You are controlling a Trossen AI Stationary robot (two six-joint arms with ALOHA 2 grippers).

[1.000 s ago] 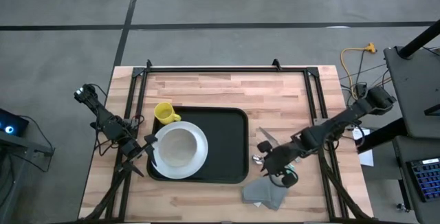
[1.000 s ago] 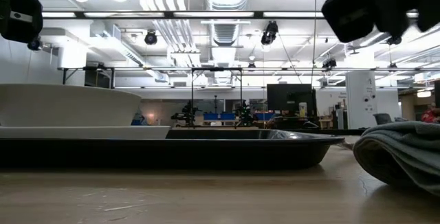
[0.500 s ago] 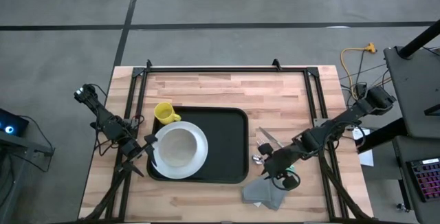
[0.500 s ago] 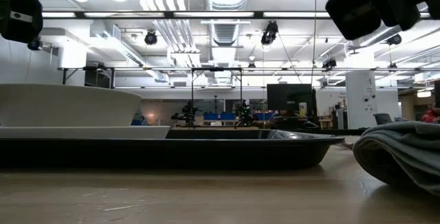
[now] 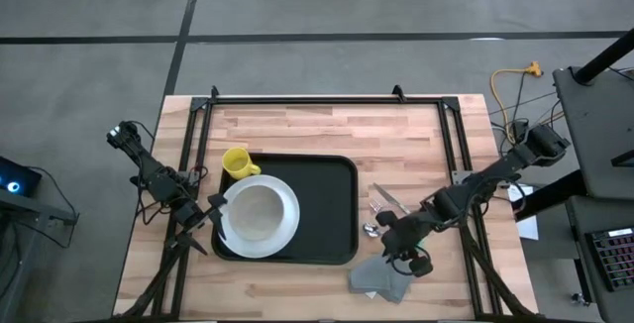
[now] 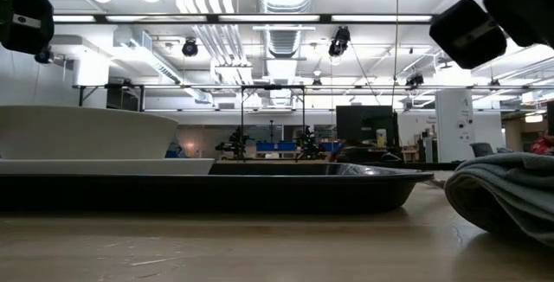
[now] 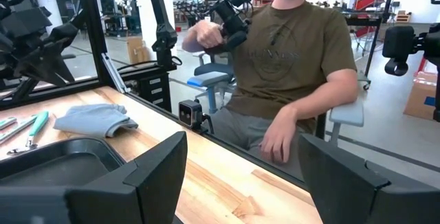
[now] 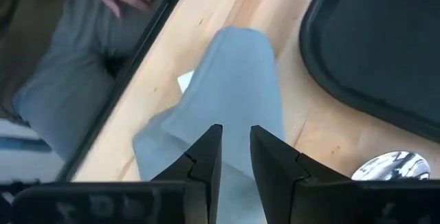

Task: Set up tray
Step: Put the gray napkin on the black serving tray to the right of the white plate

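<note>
The right arm hides part of the cutlery (image 5: 376, 216) beside the tray (image 5: 332, 204).

The high view looks straight down from well above, taking in the whole tabletop (image 5: 396, 135), both arms and the floor around. The low view sits at tabletop height, close to the tray (image 6: 260, 191), facing level across it into the room. The left wrist view looks forward between its own two fingers (image 7: 158, 169), low over the tabletop edge toward a seated person (image 7: 295, 59). The right wrist view points steeply down, close above the grey napkin (image 8: 234, 93). That napkin shows in all four views; a shiny piece at the right wrist view's edge is probably the cutlery (image 5: 379, 214) seen from above.
</note>
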